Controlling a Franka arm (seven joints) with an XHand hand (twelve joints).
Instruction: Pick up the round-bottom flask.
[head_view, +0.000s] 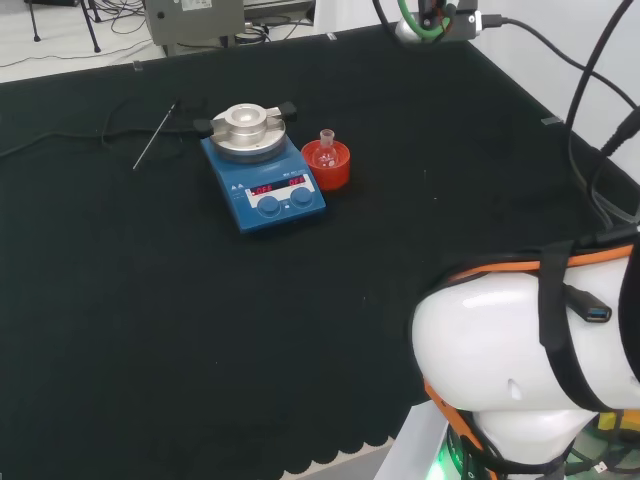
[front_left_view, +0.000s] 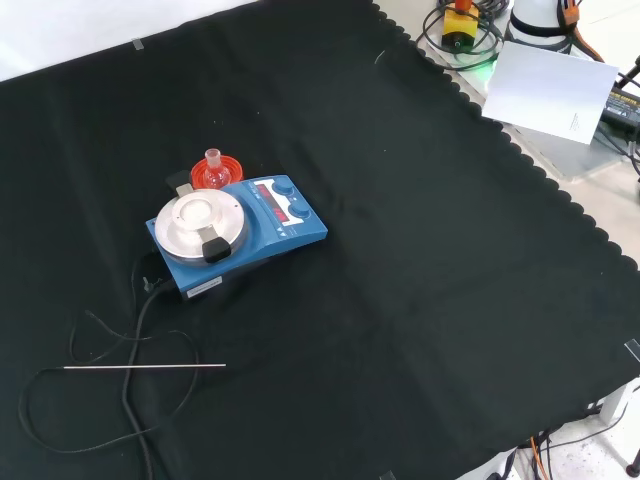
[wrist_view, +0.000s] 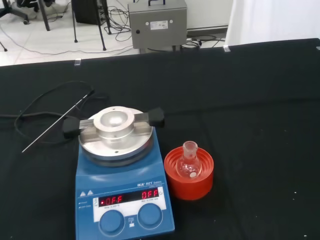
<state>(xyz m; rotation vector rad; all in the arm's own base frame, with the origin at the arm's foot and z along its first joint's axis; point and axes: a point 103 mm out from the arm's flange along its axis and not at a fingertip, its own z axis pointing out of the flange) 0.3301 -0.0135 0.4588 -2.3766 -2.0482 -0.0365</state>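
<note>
Flask (wrist_view: 189, 161), small clear round-bottom one, upright in a red ribbed stand (wrist_view: 189, 173), touching nothing else. Blue hotplate stirrer (wrist_view: 122, 190) just beside it, thin metal rod (wrist_view: 56, 122) further off. Hand's state: cannot tell. Placing relative to hand: cannot tell either.

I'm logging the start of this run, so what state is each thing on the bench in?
Round-bottom flask: upright in its stand, neck open, nothing visible inside.
Red ribbed stand: on the cloth, beside the hotplate stirrer.
Hotplate stirrer: its display is lit; a metal block sits on its plate.
Thin metal rod: lying flat on the cloth.
Black cable: looped loosely across the cloth.
</note>
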